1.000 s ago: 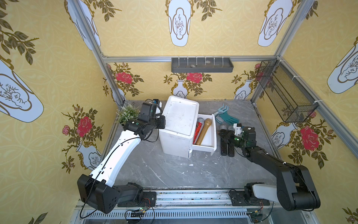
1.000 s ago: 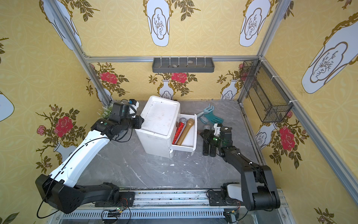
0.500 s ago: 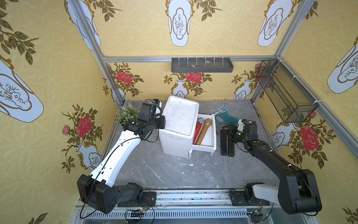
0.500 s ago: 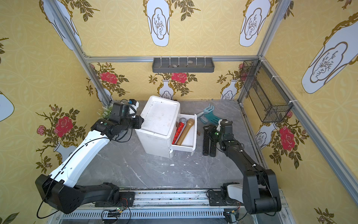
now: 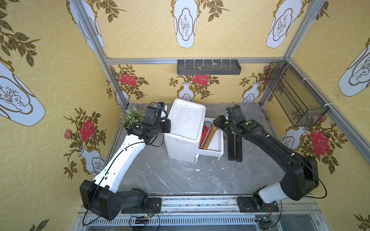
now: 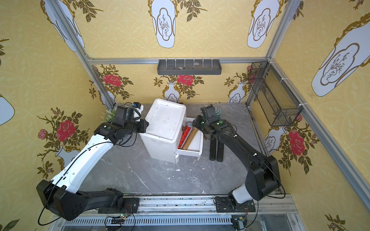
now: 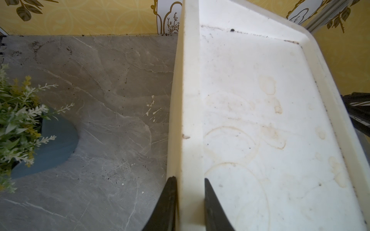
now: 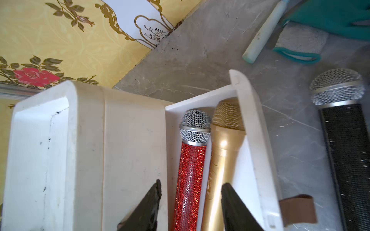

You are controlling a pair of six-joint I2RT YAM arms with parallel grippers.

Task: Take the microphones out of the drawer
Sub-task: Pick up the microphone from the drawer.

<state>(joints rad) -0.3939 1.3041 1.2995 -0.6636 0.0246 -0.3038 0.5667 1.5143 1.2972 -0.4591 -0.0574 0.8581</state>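
A white cabinet (image 5: 186, 122) stands mid-table with its drawer (image 5: 210, 154) pulled out to the right. Side by side in the drawer lie a red glitter microphone (image 8: 190, 170) and a gold microphone (image 8: 220, 160), seen in both top views too (image 5: 204, 135) (image 6: 190, 139). My right gripper (image 8: 190, 183) hovers open over the drawer's back end, its fingers straddling the red microphone's handle without touching it. My left gripper (image 7: 189, 179) is shut on the raised rim (image 7: 190, 100) of the cabinet's top at its left side.
Two black microphones (image 5: 234, 148) lie on the table right of the drawer. A teal glove (image 8: 330, 18) and a white-handled tool (image 8: 262, 38) lie behind them. A potted plant (image 5: 132, 118) stands left of the cabinet. A wire basket (image 5: 296, 96) hangs on the right wall.
My right gripper has opened, left the black microphones on the table and swung left and back over the open drawer. The left arm has not moved.
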